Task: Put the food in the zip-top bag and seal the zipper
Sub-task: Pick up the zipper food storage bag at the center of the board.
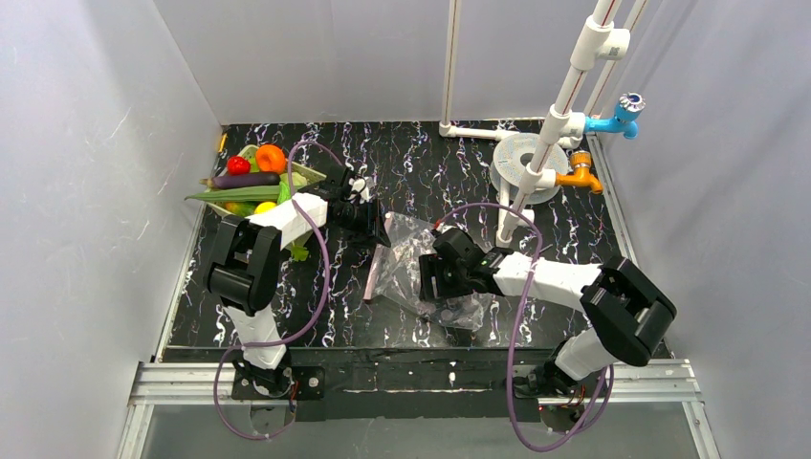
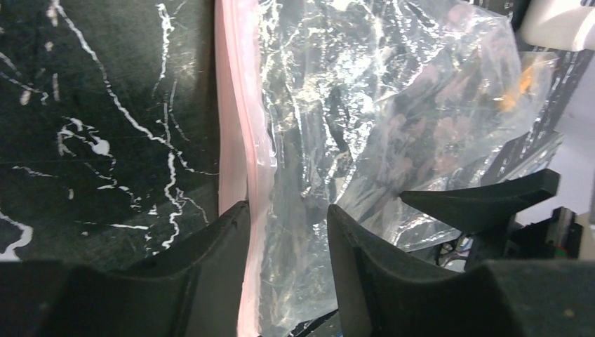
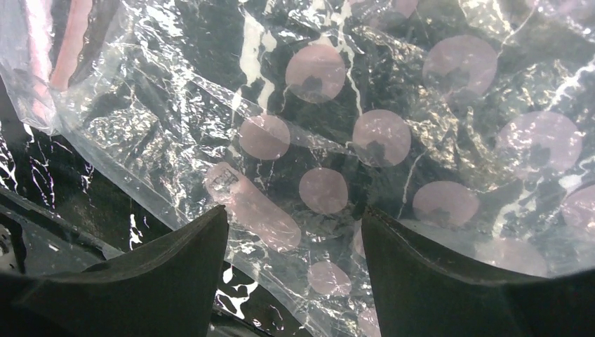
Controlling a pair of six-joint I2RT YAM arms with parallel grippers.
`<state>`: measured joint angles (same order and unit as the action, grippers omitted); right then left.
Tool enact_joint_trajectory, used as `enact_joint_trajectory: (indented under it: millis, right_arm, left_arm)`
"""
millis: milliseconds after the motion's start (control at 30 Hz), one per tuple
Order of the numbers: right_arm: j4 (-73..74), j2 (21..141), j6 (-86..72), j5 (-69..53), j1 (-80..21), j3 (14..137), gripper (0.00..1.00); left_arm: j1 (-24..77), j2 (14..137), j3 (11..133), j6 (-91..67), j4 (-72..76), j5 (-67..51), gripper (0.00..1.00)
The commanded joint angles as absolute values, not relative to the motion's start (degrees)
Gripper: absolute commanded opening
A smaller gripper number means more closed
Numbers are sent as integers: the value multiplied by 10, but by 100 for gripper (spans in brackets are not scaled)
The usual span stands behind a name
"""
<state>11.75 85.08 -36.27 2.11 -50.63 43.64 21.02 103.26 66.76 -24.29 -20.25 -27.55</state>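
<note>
The clear zip-top bag lies crumpled on the black marble table, dotted with pale pink spots. Its pinkish zipper runs along the left edge. My left gripper straddles that edge: in the left wrist view the strip passes between the jaws against the left finger, with a gap still showing. My right gripper hovers open over the bag's middle, holding nothing. The food sits in a pale green basket at the back left: red, orange, yellow pieces, a cucumber and an eggplant.
A white pipe frame with a blue tap and an orange tap stands at the back right over a round grey disc. White walls close in on the left, back and right sides.
</note>
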Motion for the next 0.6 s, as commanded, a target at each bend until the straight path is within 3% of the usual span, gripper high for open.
enact_joint_trajectory:
  millis: [0, 133, 567]
  right_arm:
    - [106, 869, -366, 12, -504, 451, 77]
    - [103, 877, -364, 11, -504, 451, 76]
    - [105, 892, -360, 6, -504, 460, 75]
  left_arm:
    - [210, 1022, 661, -261, -187, -329, 40]
    - [210, 1022, 654, -271, -170, -345, 37]
    - [211, 1057, 660, -271, -170, -341, 45]
